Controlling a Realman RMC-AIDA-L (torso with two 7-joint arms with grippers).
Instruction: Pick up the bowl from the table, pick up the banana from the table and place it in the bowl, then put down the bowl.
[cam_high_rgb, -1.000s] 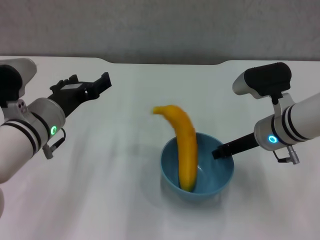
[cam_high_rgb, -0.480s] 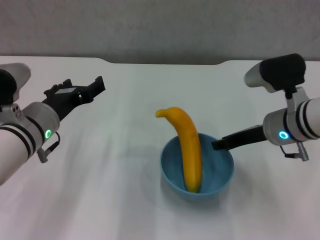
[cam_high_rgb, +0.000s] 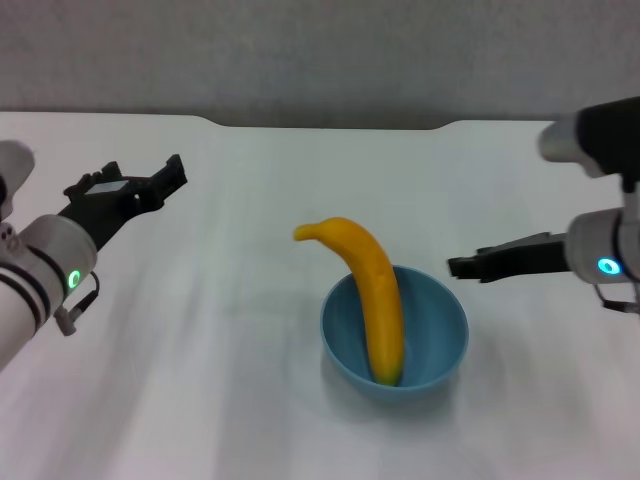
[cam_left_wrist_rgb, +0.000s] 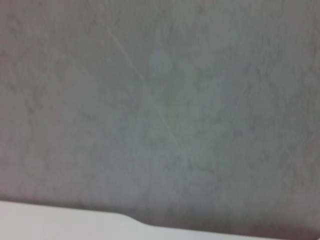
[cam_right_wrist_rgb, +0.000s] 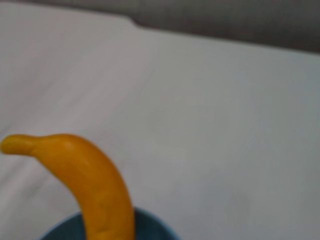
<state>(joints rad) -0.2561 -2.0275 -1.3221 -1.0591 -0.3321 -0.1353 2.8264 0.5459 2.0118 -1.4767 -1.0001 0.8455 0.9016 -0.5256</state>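
Banana (cam_high_rgb: 373, 305) stands propped in the bowl (cam_high_rgb: 394, 333), one end down on the bowl's floor toward the near side, the other rising out over the far-left part of the rim. Its long axis runs from that low near end up and away, leaning toward the robot's left, and the curve bends over at the top so the free tip points left, well above the rim. From the right wrist camera the same arc shows: banana (cam_right_wrist_rgb: 87, 185) climbing out of the blue bowl (cam_right_wrist_rgb: 150, 227) with its tip hooked off to one side over bare table (cam_right_wrist_rgb: 225, 125). Nothing grips the banana.

Bowl sits flat on the white table (cam_high_rgb: 250, 400), in the middle and toward the near edge, with neither arm touching it.

Right gripper (cam_high_rgb: 465, 267) hangs just beside the bowl on the robot's right, slightly above rim height, its dark fingers reaching toward the bowl but clear of it and holding nothing; whether they stand apart or together I cannot tell. Left gripper (cam_high_rgb: 160, 180) is well apart from the bowl, out over the far-left of the table, its fingers spread with a plain gap between them and nothing in it. Its wrist camera sees only the grey wall (cam_left_wrist_rgb: 160, 100) and a strip of table edge (cam_left_wrist_rgb: 50, 220).
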